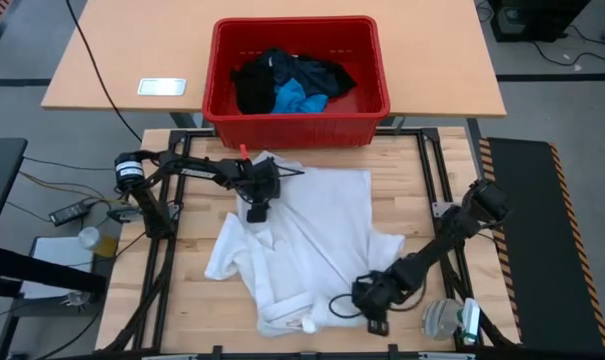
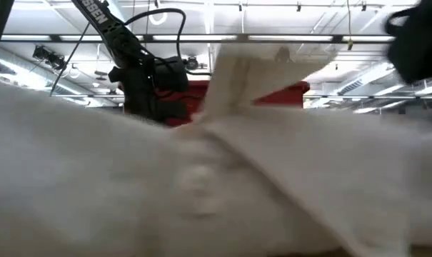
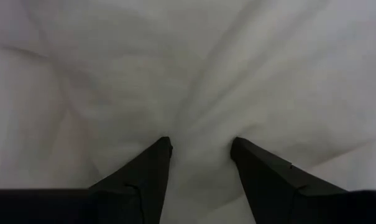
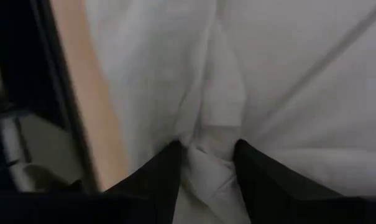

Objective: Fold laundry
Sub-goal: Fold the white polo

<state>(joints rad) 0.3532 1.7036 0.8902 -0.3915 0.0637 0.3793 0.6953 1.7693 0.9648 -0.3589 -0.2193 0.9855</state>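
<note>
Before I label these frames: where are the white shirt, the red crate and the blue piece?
white shirt (image 1: 322, 225), high view, middle of its body.
red crate (image 1: 297, 128), high view, front wall.
blue piece (image 1: 300, 98), high view, its visible middle.

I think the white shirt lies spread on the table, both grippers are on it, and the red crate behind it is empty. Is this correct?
Not fully. The red crate is not empty: the high view shows black garments and a small bright blue piece inside. The rest holds: the white shirt lies on the table, with the left gripper and right gripper on it.
</note>
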